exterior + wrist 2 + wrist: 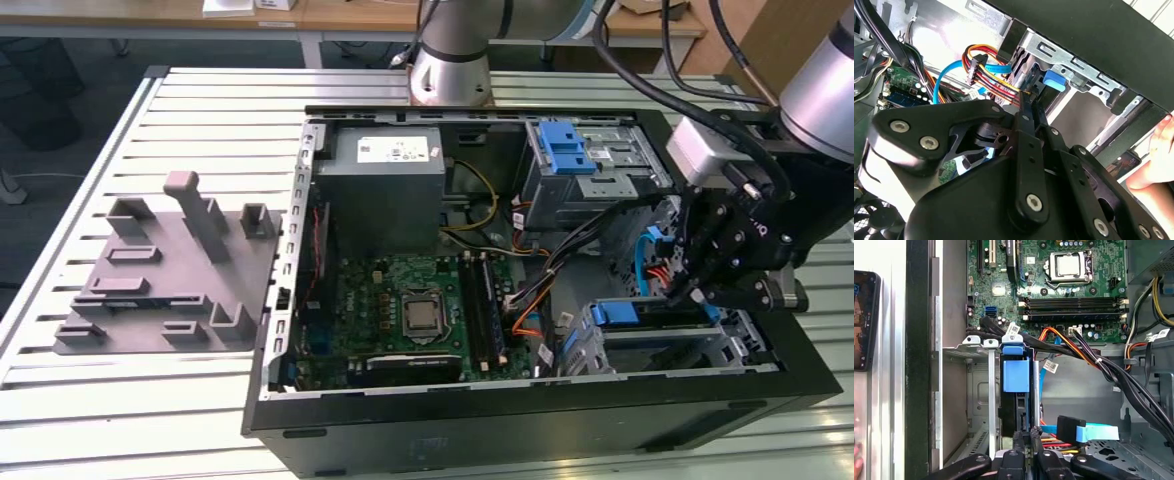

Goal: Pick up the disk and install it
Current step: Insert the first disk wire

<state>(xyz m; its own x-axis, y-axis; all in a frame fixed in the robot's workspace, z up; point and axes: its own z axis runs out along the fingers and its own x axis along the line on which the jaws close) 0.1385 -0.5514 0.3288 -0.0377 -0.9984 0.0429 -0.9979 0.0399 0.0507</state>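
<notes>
Disk (1016, 371) with its blue plastic carrier stands on edge in the lower drive cage (979, 405) of the open computer case (534, 425); in the first wrist view the blue tab faces the camera and the dark body of the drive runs down behind it toward the gripper (1024, 452). The gripper's black fingers (1021, 442) sit pressed together at the drive's near end, directly in line with it, seemingly touching its edge; whether they pinch the carrier or merely rest against it I cannot tell. In the exterior view the gripper (694, 295) hangs over the case's corner on the exterior view's right, just above the blue tab of the disk (617, 313) in the cage there. In the second wrist view the closed fingers (1026, 107) point at the cage wall, next to a bundle of coloured cables (986, 65) and a blue data cable (949, 75). Beyond lie the motherboard (407, 310), the grey power-supply box (387, 185) and an upper drive cage with a blue latch (567, 155). A grey fixture (167, 265) rests on the slatted table (120, 400) on the exterior view's left. A person's hand (1159, 155) shows beside the case
</notes>
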